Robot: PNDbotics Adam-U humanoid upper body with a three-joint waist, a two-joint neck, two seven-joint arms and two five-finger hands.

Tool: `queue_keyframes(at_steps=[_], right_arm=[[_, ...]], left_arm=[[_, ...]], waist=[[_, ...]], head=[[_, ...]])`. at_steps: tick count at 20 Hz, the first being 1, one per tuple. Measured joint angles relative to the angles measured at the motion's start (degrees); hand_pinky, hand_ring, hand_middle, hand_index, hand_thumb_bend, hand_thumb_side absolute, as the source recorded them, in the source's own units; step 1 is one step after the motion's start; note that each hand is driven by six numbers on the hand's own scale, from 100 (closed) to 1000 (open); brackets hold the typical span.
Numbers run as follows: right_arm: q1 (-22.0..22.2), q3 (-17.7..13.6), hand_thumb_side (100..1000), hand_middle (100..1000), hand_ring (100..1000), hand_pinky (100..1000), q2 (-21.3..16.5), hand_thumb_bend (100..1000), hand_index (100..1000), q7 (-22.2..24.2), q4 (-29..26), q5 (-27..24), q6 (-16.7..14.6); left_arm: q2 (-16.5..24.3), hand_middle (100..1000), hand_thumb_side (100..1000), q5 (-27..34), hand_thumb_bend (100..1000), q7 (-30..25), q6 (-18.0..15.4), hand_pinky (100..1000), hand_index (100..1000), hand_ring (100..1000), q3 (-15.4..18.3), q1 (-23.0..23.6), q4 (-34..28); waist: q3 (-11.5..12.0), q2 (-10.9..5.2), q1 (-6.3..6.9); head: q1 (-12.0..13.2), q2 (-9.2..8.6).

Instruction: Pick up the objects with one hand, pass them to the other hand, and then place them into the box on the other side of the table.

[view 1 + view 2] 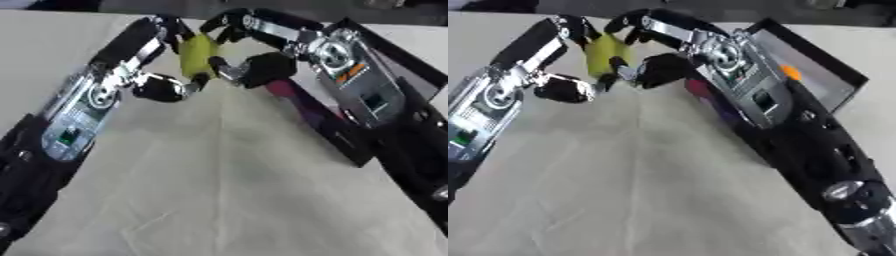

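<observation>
Surface: pale beige table (219, 190), dark floor beyond its far edge. Item: yellow-green object (197, 54), long axis roughly upright, raised above the table between my two hands. My left hand (144, 60): reaching from the left, fingers and thumb curled round the object. My right hand (262, 50): opposite, fingers curled onto it too. Black box (815, 65): beneath my right arm.

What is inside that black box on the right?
In the black box, an orange thing shows on its grey floor; the magenta is on the outside of its front wall. The right arm covers the rest.
</observation>
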Motion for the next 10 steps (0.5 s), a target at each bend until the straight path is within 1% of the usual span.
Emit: queue_keyframes(at_steps=[6, 10], right_arm=[[0.01, -0.21, 331, 923, 877, 910, 0.00, 247, 921, 0.41, 0.00, 0.91, -1.31], [0.01, -0.45, 339, 921, 876, 910, 0.09, 239, 923, 0.36, 0.01, 1.68, -1.67]], left_arm=[[-0.02, 622, 244, 0.61, 265, -0.10, 0.34, 746, 601, 570, 0.29, 0.00, -0.37], [-0.03, 621, 243, 0.85, 264, -0.01, 0.44, 746, 601, 569, 0.30, 0.00, -0.72]], waist=[[0.05, 0.00, 0.00], [0.10, 0.00, 0.00]], head=[[-0.02, -0.01], [-0.19, -0.05]])
